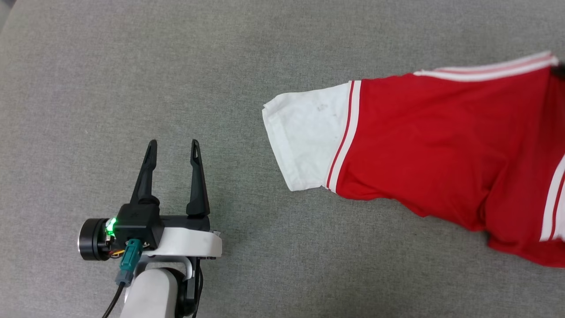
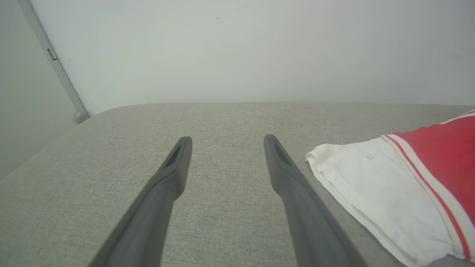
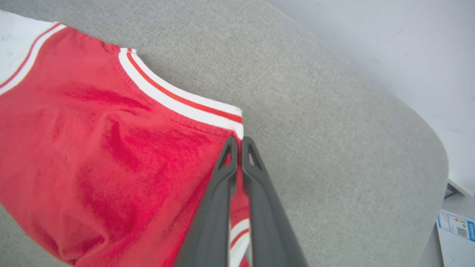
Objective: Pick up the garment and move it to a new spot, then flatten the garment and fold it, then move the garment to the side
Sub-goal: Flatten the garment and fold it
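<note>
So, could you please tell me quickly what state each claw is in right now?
Left claw: open, holding nothing.
Right claw: closed on the soft red T-shirt with white sleeves.

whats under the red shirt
The garment lies on the grey fabric surface, which shows beside it. Anything directly beneath the cloth is covered. The right gripper pinches its edge by the striped trim.

1. Nothing here is actually readable, tbh.
2. White box with a blue stripe (image 3: 455,230), off past the grey cushion's edge: it has a small QR-style square and some coloured marks, all too tiny to read.
3. Soft red T-shirt with white sleeves (image 1: 441,141): faint grey specks on one sleeve, illegible.
</note>
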